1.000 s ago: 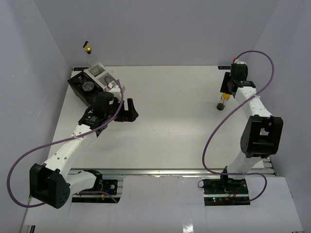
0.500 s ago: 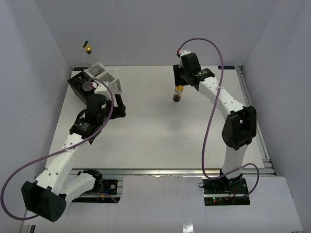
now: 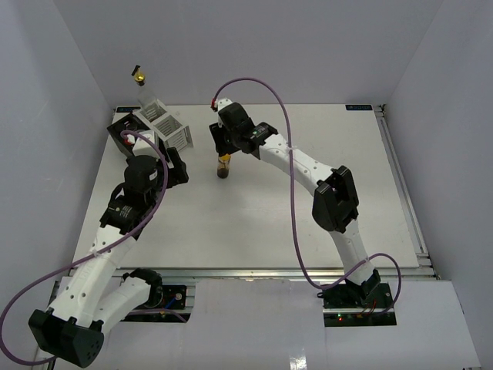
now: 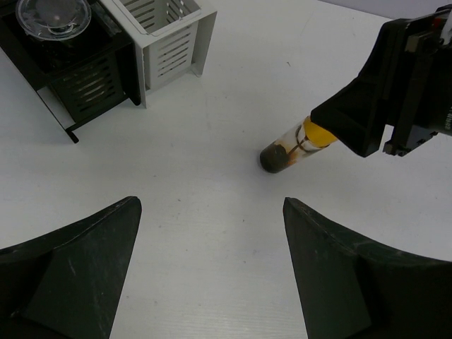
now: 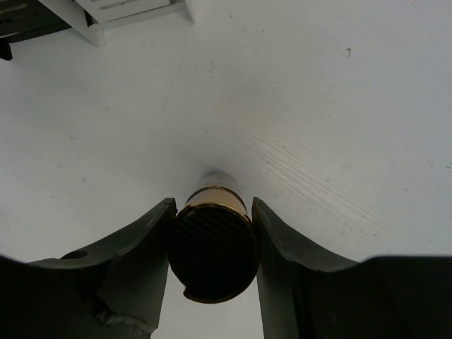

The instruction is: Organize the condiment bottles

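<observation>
A white table (image 3: pixel 308 231) carries everything. The white-and-black right arm (image 3: pixel 308 166) stretches across it towards the far left, while the left arm (image 3: pixel 115 223) reaches up the left side. At the far-left corner a black slotted rack box (image 3: pixel 123 142) stands just beside a white slotted rack box (image 3: pixel 171 129). A tall clear bottle with a gold pourer (image 3: pixel 141 81) rises upright behind the white box. A round shiny-topped jar (image 4: pixel 53 14) sits inside the black box. The right gripper (image 5: pixel 212 205) is clamped on the neck of a slim black-capped bottle with dark brown contents (image 4: pixel 296 145). It holds the bottle upright just right of the racks; contact between base and table cannot be told. The left gripper (image 4: pixel 210 205) hangs near the racks, jaws spread wide and holding nothing.
</observation>
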